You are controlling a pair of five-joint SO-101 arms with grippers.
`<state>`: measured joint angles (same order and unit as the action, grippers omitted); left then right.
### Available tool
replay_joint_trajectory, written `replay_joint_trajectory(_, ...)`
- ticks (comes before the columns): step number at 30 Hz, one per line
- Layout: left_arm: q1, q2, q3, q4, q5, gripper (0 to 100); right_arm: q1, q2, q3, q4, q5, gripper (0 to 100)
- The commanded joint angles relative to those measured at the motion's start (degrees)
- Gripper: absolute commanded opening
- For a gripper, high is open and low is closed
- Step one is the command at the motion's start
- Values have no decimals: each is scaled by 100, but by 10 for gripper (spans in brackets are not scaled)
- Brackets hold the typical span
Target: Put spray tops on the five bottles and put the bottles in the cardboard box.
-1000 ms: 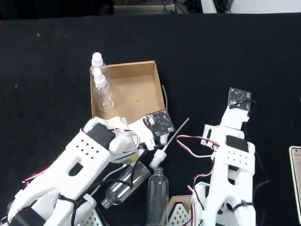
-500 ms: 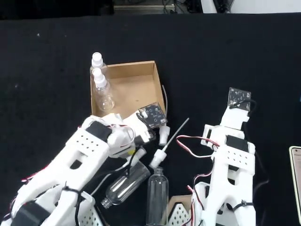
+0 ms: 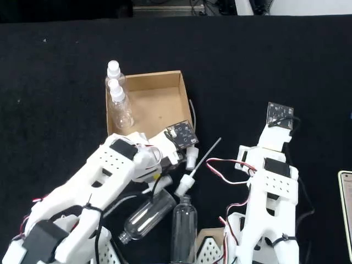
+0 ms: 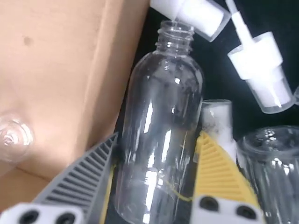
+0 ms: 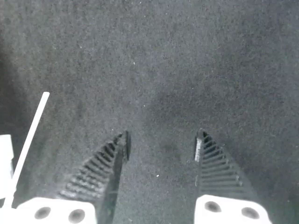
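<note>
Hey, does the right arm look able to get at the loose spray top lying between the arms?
Probably yes: the right arm has its jaws open and empty over the table, and the spray top lies beside them with nothing between. The left arm, jaws around a bottle, crowds it, though.

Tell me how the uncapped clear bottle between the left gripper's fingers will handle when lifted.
The clear bottle looks empty and thin-walled, so it is probably light and may flex under the left gripper. Its smooth, glossy, round side could slip or turn between the fingers. Laid on its side, it would likely roll.
</note>
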<state>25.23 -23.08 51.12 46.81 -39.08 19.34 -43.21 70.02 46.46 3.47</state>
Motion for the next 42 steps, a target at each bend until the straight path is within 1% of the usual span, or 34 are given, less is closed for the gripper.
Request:
replay_joint_trajectory(1, -13, 404, -242, -105, 26, 237, 88, -215, -13, -167, 44, 198)
replay_joint_trajectory(5, -4, 659, -400, -97, 53, 237, 88, -215, -13, -167, 44, 198)
replay_joint_trajectory(13, 92, 738, -505, -88, 35, 231, 88, -215, -13, -167, 44, 198)
replay_joint_trajectory(17, 295, 677, -567, 281, 35, 230, 88, -215, -13, -167, 44, 198)
replay_joint_trajectory(22, 330, 668, -708, 492, 35, 227, 88, -215, -13, -167, 44, 198)
replay_joint_trajectory(26, 356, 668, -725, 536, 35, 170, 88, -215, -13, -167, 44, 198)
replay_joint_trajectory(29, 295, 668, -752, 563, 35, 166, 88, -215, -13, -167, 44, 198)
replay_joint_trajectory(30, 259, 642, -822, 677, 35, 168, 88, -215, -13, -167, 44, 198)
replay_joint_trajectory(32, 259, 501, -1103, 1152, 35, 168, 88, -215, -13, -167, 44, 198)
replay_joint_trajectory(39, 224, -360, -2774, 3156, 44, 168, 88, -215, -13, -167, 44, 198)
replay_joint_trajectory(42, -66, -554, -3521, 3938, 70, 168, 88, -215, -13, -167, 44, 198)
